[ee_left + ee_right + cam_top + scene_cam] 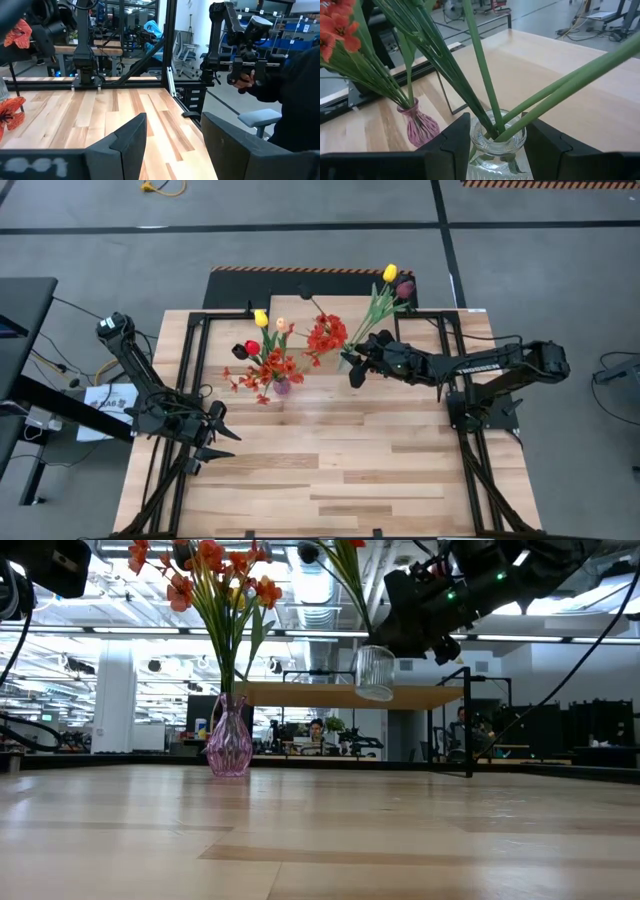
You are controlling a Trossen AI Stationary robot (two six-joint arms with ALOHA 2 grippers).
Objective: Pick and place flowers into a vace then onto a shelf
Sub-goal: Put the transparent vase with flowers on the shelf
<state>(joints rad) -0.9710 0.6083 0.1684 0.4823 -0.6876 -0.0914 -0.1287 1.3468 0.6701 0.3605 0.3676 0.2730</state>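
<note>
My right gripper [355,367] is shut on a clear glass vase [375,672], which hangs in the air above the table's middle. Green stems [480,65] stand in the vase, with a yellow tulip [389,273] and a maroon tulip [404,288] leaning toward the far edge. A pink glass vase [229,740] of orange-red flowers [268,365] stands on its base on the table, to the left of the clear one. The shelf [340,695] stands at the far edge. My left gripper [215,436] waits open near the table's left edge, with nothing between its fingers. My right gripper pinches the clear vase's neck [494,136], just under the rim, between its two fingers [454,145]. The fingers come from the table's right side, almost level and slanting a little down. The vase is lifted clear of the table and close to upright, its stems fanning out above.
Black frame rails [195,370] run along the table's left and right sides. A person [295,95] holding a controller stands beyond the table's edge in the left wrist view. Bare planks [330,470] stretch across the near half of the table.
</note>
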